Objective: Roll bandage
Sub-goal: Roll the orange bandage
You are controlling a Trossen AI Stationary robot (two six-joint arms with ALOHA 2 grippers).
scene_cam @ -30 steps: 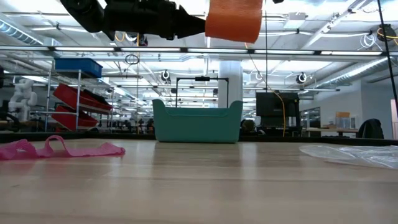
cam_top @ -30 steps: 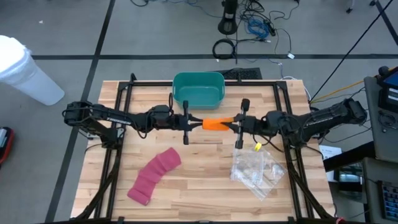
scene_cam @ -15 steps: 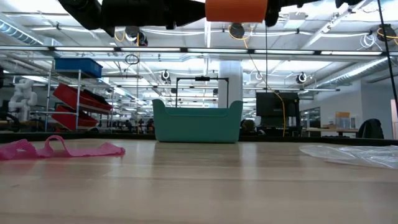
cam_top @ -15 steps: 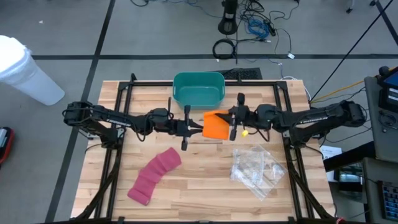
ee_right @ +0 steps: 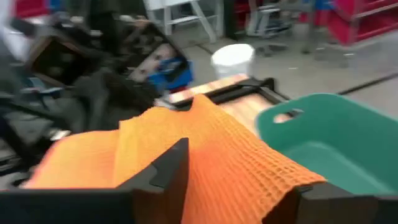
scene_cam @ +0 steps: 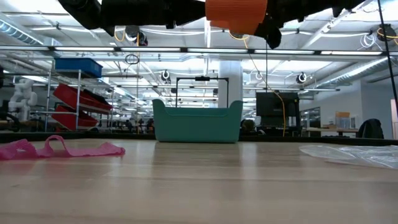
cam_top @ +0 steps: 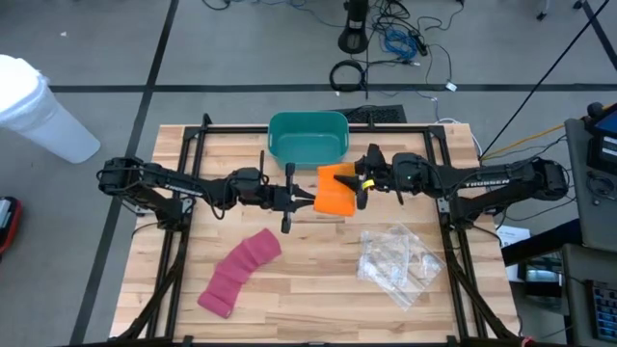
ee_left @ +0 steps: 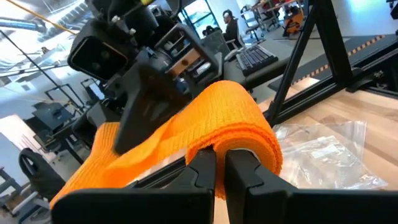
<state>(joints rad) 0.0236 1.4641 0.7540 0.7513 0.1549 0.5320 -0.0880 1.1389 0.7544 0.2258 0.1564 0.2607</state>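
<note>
- The orange knitted elastic bandage point(cam_top: 335, 192) hangs in the air above mid-table, just in front of the teal plastic bin point(cam_top: 307, 138), stretched between both arms.
- Left gripper point(cam_top: 299, 196): fingers point(ee_left: 205, 171) nearly together, pinching the folded edge of the bandage; the left wrist view shows the cloth doubled over right at the fingertips.
- Right gripper point(cam_top: 361, 181): a second ago it was clamped on the bandage as a tight narrow roll. Now its fingers point(ee_right: 163, 171) stand partly apart, with orange cloth lying loose between and over them. We cannot tell whether it still bears on the fabric.
- Change in the bandage itself: from the compact bar seen a second ago it has spread into a broad, slack sheet, wider in the high view.
- The right arm has also shifted toward the bin side since then; the left arm sits about where it was.
- Our reading: the right side is letting go to re-grip for another turn. The risk is that the wound part slackens while only the left pinch holds it.
- The pink crinkled bandage strip point(cam_top: 239, 273) lies unrolled on the wooden slatted table point(cam_top: 318, 299), near the left front, untouched.
- The clear plastic bag point(cam_top: 397, 264) rests to the right front.
</note>
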